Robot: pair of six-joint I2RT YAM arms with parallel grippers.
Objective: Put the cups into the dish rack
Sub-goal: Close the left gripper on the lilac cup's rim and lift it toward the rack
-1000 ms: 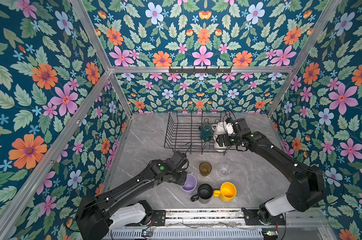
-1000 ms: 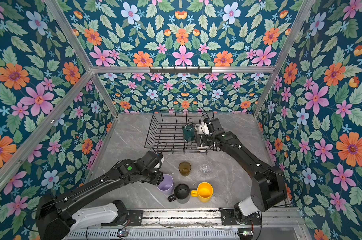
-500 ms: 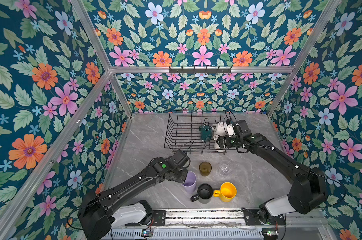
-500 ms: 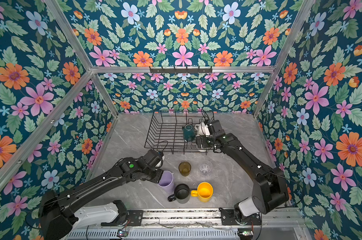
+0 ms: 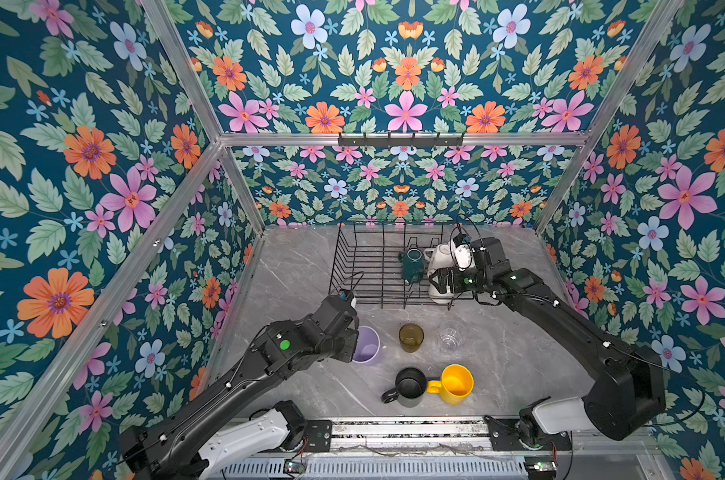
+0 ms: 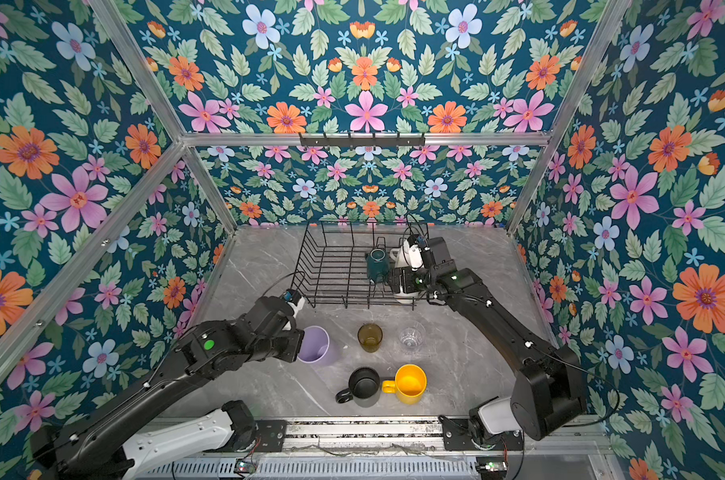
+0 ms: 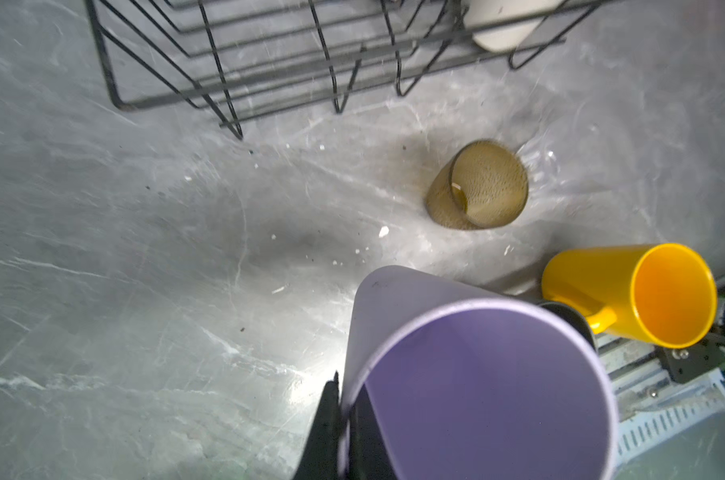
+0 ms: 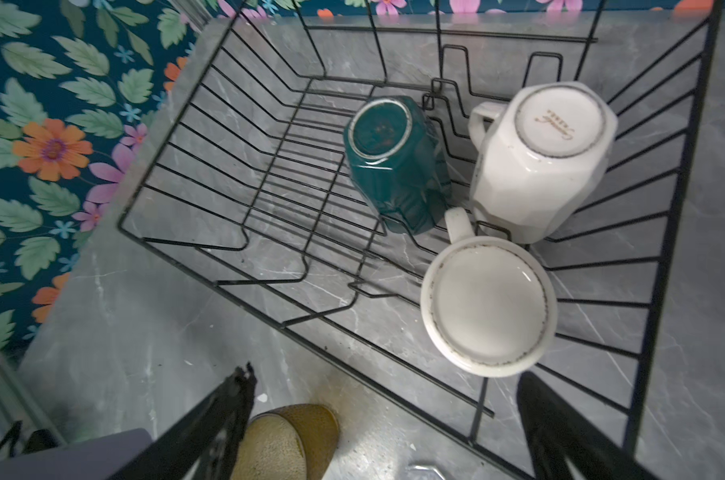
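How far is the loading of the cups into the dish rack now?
Done: the dark-green mug, white mug and cream mug lie bottom up in the dish rack. In hand: the left claw grips the lilac tumbler by its rim. To do: amber glass, clear glass, black mug, yellow mug stand on the table.

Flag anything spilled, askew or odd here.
White crumbs are scattered on the grey marble tabletop between the lilac plastic tumbler and the amber ribbed glass. In the black wire dish rack, the base of the upturned cream ceramic mug carries dark specks. Nothing looks toppled or broken.
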